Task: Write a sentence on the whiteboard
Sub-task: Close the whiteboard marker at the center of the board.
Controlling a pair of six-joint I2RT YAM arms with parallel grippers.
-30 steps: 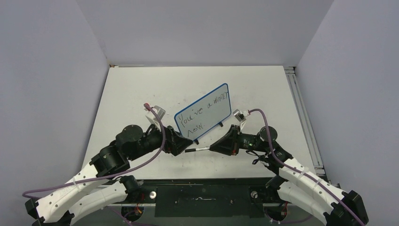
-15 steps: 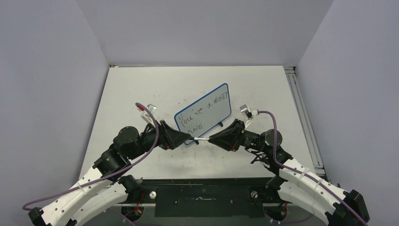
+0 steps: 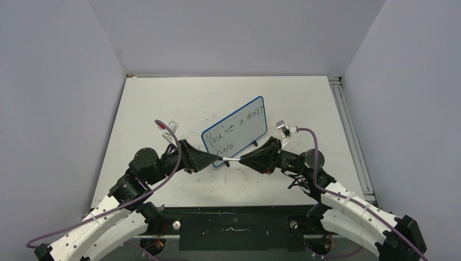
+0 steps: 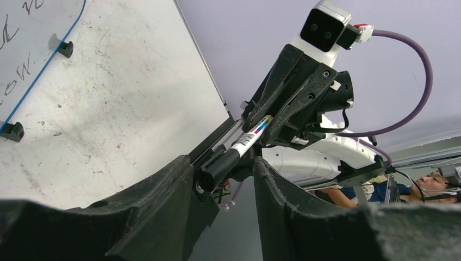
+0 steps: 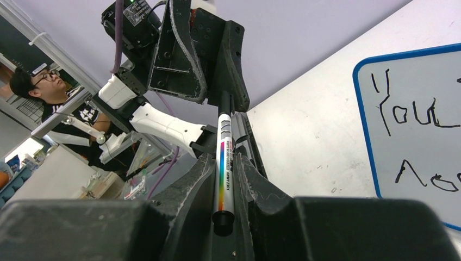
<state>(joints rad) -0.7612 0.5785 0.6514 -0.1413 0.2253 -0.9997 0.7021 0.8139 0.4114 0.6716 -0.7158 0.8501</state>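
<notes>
The whiteboard (image 3: 239,128) stands tilted at mid-table, blue-framed. The sentence (image 3: 235,125) on it reads about "You've a winner now". It also shows in the right wrist view (image 5: 407,111). A white marker (image 3: 232,160) with a rainbow stripe and black cap bridges both grippers just in front of the board's near edge. My right gripper (image 3: 245,160) is shut on the marker's barrel (image 5: 223,130). My left gripper (image 3: 217,159) faces it. Its jaws stand apart around the black cap end (image 4: 220,166), with a gap beside the cap.
The board's black feet (image 4: 12,131) rest on the scuffed white tabletop (image 3: 163,103). Purple-grey walls close in on three sides. A metal rail (image 3: 348,125) runs along the table's right edge. A person (image 5: 32,87) sits beyond the near edge.
The left gripper has stayed almost in place, and the right gripper has risen. The marker rose with it. The left wrist has rolled.
</notes>
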